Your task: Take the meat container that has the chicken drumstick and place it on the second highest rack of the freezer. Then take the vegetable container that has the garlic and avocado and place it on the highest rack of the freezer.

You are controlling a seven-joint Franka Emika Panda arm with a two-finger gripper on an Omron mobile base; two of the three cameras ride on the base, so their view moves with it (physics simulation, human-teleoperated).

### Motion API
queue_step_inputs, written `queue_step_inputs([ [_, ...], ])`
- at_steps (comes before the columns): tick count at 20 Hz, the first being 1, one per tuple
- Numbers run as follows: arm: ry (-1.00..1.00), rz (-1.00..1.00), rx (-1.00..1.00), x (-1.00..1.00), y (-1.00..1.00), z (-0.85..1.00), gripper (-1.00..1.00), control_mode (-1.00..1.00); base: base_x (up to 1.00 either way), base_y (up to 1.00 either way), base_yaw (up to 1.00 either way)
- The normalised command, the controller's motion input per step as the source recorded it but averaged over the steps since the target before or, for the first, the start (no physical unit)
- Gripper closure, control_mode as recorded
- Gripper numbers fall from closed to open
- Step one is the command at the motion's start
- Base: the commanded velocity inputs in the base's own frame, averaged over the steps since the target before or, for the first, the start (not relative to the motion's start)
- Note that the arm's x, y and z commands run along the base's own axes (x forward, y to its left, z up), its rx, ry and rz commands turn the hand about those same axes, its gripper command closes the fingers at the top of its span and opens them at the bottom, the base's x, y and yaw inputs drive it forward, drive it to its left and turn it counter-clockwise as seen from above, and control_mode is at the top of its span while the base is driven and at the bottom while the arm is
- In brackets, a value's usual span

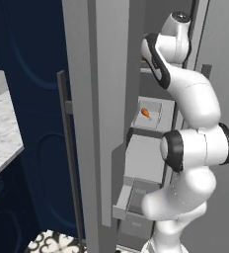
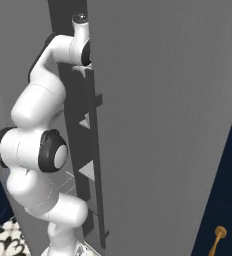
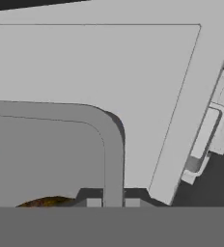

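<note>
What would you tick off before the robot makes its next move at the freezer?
1. Freezer door open: ok.
2. Meat container with the chicken drumstick on a freezer shelf, below where the arm reaches: ok.
3. Gripper shut on the vegetable container's rim: ok.
4. Avocado inside that container: ok.
5. Container resting flat on the highest rack: cannot tell.

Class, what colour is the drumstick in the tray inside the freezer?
Orange-brown; the drumstick shows best in the left base view.
</note>
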Motion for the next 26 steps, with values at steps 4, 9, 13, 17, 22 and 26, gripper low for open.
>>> queue_step_inputs([
  [4,0.03,0.00,0.00,0.55,-0.05,-0.15,1.00,-1.00,0.00,0.00,0.00],
  [9,0.00,0.00,0.00,0.06,-0.01,-0.07,-1.00,-1.00,0.00,0.00,0.00],
  [13,-0.09,0.00,0.00,-0.32,0.00,0.00,-1.00,-1.00,0.00,0.00,0.00],
  [17,-0.17,0.00,0.00,-0.61,0.00,0.05,-1.00,-1.00,0.00,0.00,0.00],
  [22,-0.17,0.00,-0.06,-0.86,0.14,0.01,-1.00,-1.00,0.00,0.00,0.00],
  [26,-0.18,0.00,-0.07,-0.98,0.16,0.08,-1.00,-1.00,0.00,0.00,0.00],
])
